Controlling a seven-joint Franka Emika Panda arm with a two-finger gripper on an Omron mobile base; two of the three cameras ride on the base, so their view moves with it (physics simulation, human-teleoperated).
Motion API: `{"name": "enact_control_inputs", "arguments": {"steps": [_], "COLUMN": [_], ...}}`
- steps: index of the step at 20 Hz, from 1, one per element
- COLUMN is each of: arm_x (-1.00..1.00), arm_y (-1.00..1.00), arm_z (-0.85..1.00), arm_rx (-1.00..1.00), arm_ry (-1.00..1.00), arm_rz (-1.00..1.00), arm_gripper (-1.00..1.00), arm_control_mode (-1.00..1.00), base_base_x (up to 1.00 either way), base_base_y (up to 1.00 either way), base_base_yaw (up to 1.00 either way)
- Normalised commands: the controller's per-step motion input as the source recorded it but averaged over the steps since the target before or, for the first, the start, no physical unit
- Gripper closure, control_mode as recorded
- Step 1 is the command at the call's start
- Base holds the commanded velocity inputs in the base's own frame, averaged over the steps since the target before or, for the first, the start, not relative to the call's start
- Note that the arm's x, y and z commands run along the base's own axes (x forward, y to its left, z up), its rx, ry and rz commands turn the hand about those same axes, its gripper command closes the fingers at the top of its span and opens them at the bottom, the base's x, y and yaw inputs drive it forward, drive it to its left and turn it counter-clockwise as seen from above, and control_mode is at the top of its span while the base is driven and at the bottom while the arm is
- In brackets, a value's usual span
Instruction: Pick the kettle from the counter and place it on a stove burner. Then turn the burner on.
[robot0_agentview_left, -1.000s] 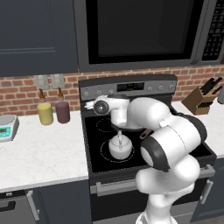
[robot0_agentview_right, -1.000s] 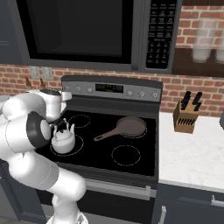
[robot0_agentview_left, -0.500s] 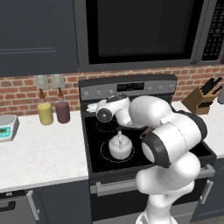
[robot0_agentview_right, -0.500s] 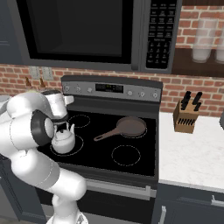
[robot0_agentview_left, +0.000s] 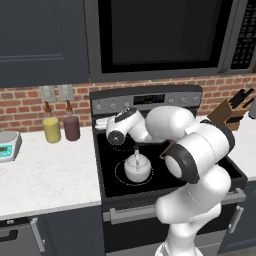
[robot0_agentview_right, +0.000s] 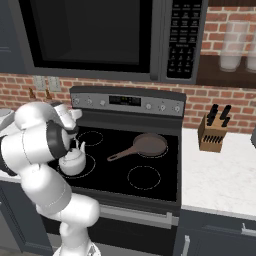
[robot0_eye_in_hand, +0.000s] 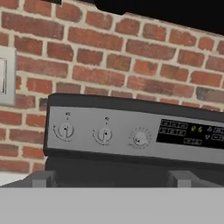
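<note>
The silvery-white kettle (robot0_agentview_left: 136, 168) (robot0_agentview_right: 73, 161) stands upright on the stove burner (robot0_agentview_left: 119, 171) (robot0_agentview_right: 90, 166), the large dashed circle at the cooktop's front left. My gripper (robot0_agentview_left: 103, 122) (robot0_agentview_right: 75, 114) (robot0_eye_in_hand: 111, 181) hovers above and behind the kettle, apart from it and open with nothing between its jaws. It faces the stove's control panel; in the hand view its fingertips (robot0_eye_in_hand: 41, 179) stand wide apart below the panel. The white counter (robot0_agentview_left: 45, 172) lies left of the stove.
A brown skillet (robot0_agentview_right: 149, 144) sits on the rear right burner. A knife block (robot0_agentview_left: 230, 113) (robot0_agentview_right: 212, 134) stands right of the stove. Two jars (robot0_agentview_left: 51, 129) (robot0_agentview_left: 71, 127) and a scale (robot0_agentview_left: 7, 145) are on the left counter. The microwave hangs overhead.
My hand has moved slightly lower, still facing the control panel. The kettle has stayed put on the burner.
</note>
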Motion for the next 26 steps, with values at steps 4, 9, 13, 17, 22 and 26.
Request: {"name": "enact_control_inputs", "arguments": {"steps": [4,9,13,17,22,26], "arm_x": [0.00,0.00,0.01,0.08,0.02,0.09], "arm_y": [0.21,0.25,0.06,0.00,0.00,0.00], "arm_z": [0.03,0.09,0.12,0.00,-0.01,-0.08], "arm_rx": [0.00,0.00,0.00,0.00,0.00,0.00], "arm_ry": [0.00,-0.03,-0.03,0.00,0.00,0.00], "arm_rz": [0.04,0.05,0.02,0.00,0.00,0.00], "arm_gripper": [-1.00,-1.00,-1.00,-1.00,-1.00,-1.00], "arm_control_mode": [-1.00,-1.00,-1.00,-1.00,-1.00,-1.00], "base_base_x": [0.00,0.00,0.00,0.00,0.00,0.00], "base_base_y": [0.00,0.00,0.00,0.00,0.00,0.00], "base_base_yaw": [0.00,0.00,0.00,0.00,0.00,0.00]}}
